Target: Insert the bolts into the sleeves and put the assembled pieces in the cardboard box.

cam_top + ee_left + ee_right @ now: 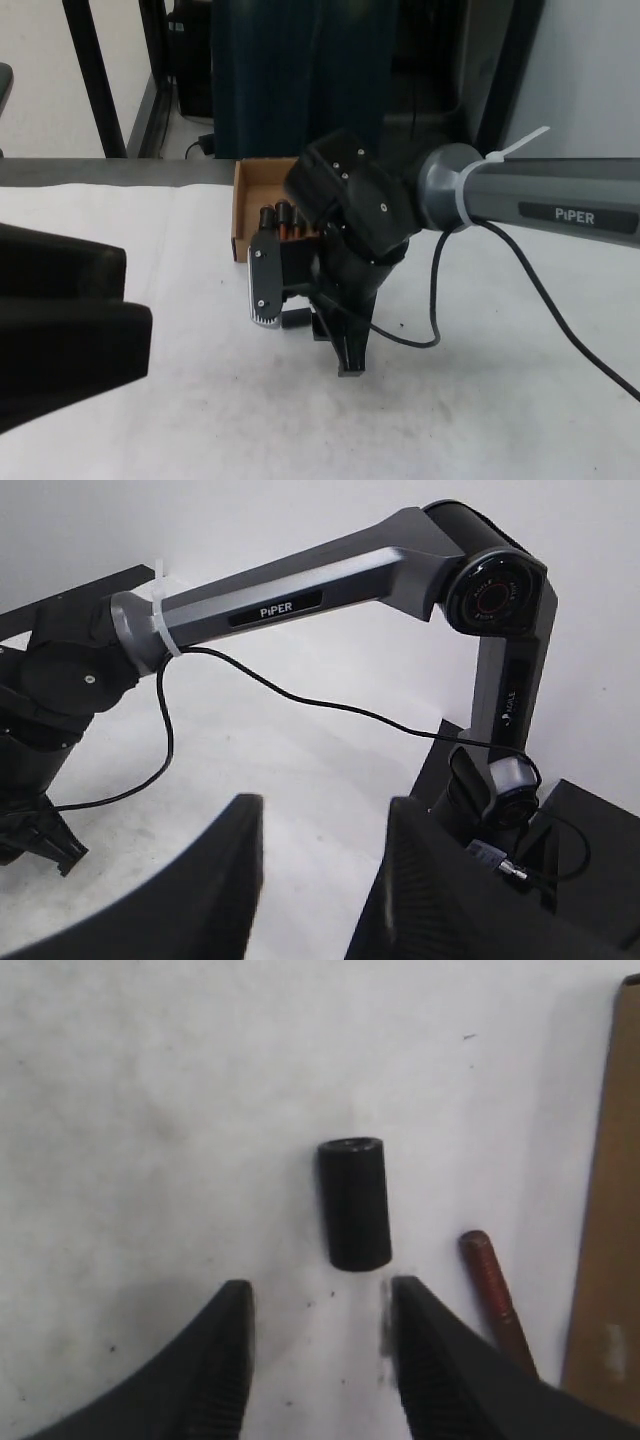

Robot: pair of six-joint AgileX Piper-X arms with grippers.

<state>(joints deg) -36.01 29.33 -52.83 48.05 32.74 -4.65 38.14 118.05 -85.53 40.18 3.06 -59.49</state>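
Note:
A black sleeve lies on its side on the white bench cover, just ahead of my right gripper. The gripper is open and hovers close above the cover, its fingertips short of the sleeve. A reddish bolt lies beside the sleeve, next to the cardboard box wall. In the high view the sleeve sits under the right wrist, in front of the cardboard box, which holds several assembled pieces. My left gripper is open and holds nothing, raised at the bench's left.
The right arm stretches in from the right, with a black cable looping below it. The left arm's dark bulk fills the near left. The grey bench edge runs behind the box. White cover lies bare to the front and right.

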